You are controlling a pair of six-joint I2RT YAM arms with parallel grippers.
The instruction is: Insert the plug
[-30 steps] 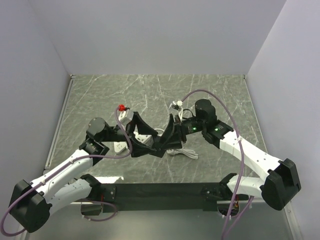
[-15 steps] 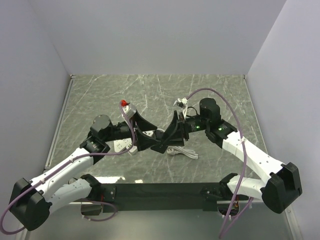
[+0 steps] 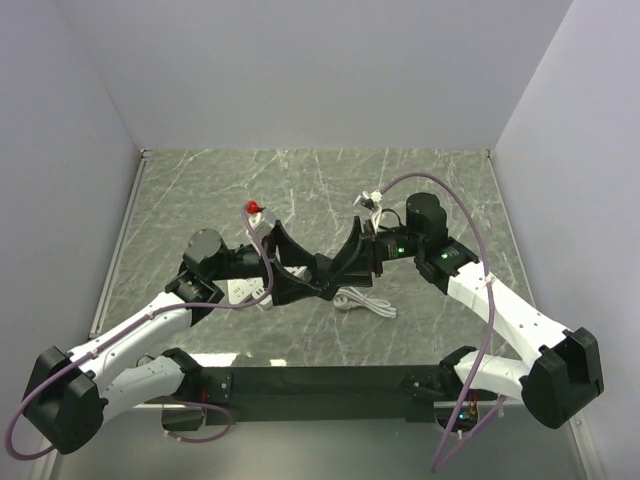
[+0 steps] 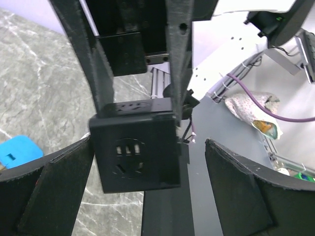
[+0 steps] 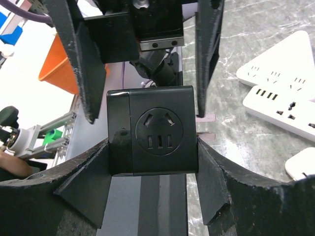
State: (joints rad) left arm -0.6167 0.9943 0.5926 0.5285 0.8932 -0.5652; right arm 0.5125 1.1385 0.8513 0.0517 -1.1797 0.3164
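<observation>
The right gripper [image 5: 152, 143] is half closed, jaws pressing both sides of the black cube plug [image 5: 152, 129], which shows socket holes on its faces. The left gripper [image 4: 147, 147] gapes wide, flanking the cube; both arms reach inward, meeting above the table [image 3: 300, 180].

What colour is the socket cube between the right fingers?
Black: the socket cube shows best in the right wrist view.

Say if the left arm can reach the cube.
Probably yes: the left gripper has open jaws on both sides of the cube, nothing between; the right gripper holds it from the opposite end.
</observation>
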